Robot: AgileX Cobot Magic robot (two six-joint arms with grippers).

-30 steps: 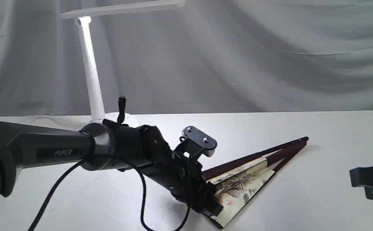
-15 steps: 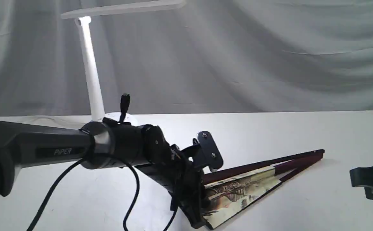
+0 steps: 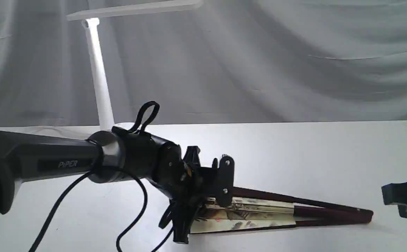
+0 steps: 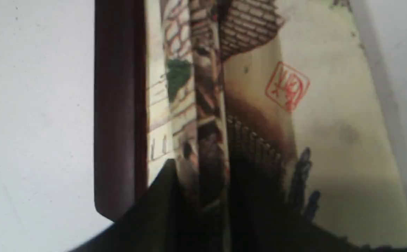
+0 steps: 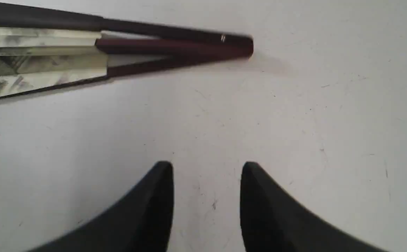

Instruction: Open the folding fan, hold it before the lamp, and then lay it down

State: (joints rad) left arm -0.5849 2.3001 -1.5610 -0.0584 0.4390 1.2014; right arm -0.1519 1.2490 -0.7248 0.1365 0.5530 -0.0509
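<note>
You're looking at a white table (image 3: 294,147). The folding fan (image 3: 259,214) is lying on it, barely spread; the lamp (image 3: 100,87) is standing well behind.

My left arm (image 3: 49,159) is a matte black tube lettered "PIPER" (image 3: 68,164) in pale grey, with a silvery collar (image 3: 102,154) at the wrist joint. A black cable (image 3: 133,210) loops from it. Two bright screws (image 3: 227,162) stud a black plate (image 3: 224,176). My right claw (image 5: 207,168) ends in two smooth black fingers (image 5: 154,206), tapering to rounded tips.
</note>
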